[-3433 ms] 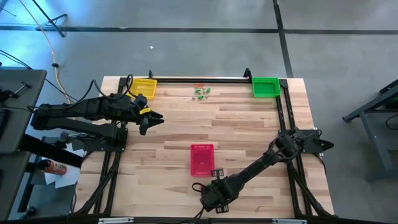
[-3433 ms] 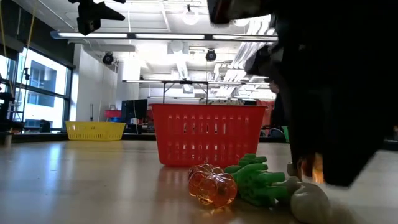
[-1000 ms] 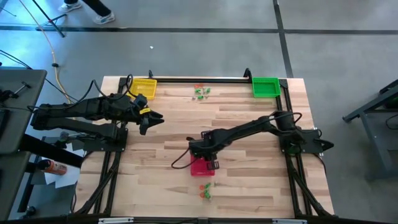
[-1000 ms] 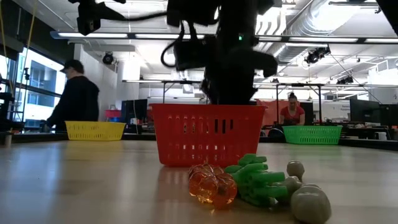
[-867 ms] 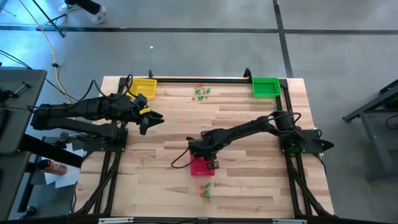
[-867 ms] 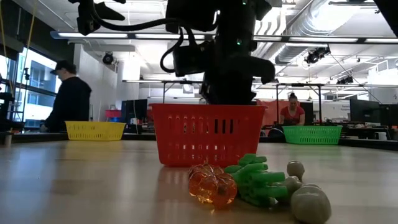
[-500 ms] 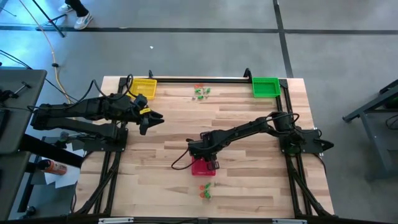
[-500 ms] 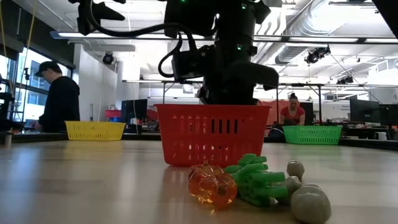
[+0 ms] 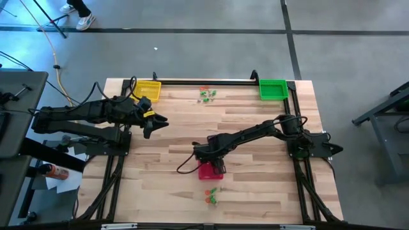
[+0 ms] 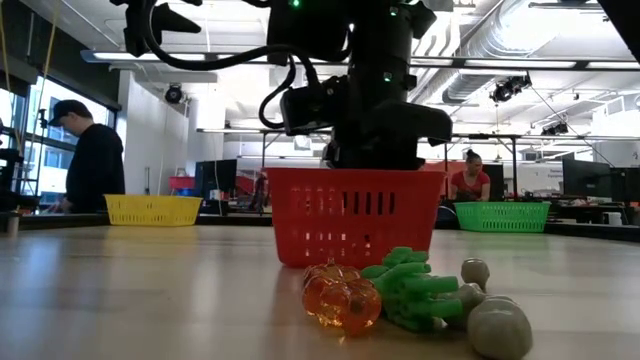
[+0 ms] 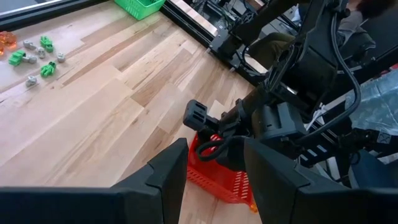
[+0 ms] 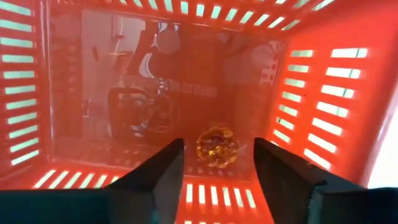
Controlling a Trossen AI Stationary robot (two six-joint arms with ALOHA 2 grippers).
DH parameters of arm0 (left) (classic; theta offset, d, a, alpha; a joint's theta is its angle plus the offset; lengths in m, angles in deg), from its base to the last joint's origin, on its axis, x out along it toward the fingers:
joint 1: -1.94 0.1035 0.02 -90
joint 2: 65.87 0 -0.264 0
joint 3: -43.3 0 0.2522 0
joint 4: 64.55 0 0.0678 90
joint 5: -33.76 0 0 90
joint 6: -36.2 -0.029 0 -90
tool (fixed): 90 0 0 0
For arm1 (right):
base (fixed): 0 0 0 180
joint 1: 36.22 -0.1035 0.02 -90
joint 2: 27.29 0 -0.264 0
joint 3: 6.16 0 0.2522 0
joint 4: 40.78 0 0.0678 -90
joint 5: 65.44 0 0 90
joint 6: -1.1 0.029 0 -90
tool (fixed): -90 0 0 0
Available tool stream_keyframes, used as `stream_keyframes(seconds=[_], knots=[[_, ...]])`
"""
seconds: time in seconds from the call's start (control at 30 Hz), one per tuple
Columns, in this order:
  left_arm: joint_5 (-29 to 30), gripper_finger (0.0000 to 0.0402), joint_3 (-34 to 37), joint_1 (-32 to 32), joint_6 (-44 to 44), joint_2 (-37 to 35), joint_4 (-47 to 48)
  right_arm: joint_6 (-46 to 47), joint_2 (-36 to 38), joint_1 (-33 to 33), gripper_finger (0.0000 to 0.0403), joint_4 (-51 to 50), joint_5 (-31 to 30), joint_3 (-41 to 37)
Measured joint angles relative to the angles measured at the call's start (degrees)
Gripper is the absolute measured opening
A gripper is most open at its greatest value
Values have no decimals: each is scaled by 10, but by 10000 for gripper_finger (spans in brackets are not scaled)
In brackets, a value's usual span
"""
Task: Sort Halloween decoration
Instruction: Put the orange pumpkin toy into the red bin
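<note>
Red mesh basket (image 9: 208, 170) in the middle, yellow basket (image 9: 148, 88) and green basket (image 9: 273, 89) at the far corners, all on a pale striped-wood table (image 9: 166, 140). Orange trinket (image 12: 216, 146) inside the red one; green trinkets (image 10: 417, 289) and an orange pumpkin (image 10: 342, 298) up front.

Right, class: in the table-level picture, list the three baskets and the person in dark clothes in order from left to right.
Person in dark clothes → yellow basket → red basket, with an arm's claw reaching down into it → green basket.
</note>
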Motion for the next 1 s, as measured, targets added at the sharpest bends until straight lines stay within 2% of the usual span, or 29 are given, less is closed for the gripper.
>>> stream_keyframes(seconds=[0.13,0.27,0.53,0.8,1.0], knots=[[0,149,0,0,0,0,0,0,7,0,216,-6,12,0],[0,149,0,0,0,0,0,4,38,0,220,-7,13,0],[-6,149,0,0,0,0,0,59,152,2,220,-16,-16,0],[-8,149,0,0,-85,0,-43,205,285,0,220,1,-190,0],[1,149,0,0,-150,5,-75,259,335,-24,220,15,-370,0]])
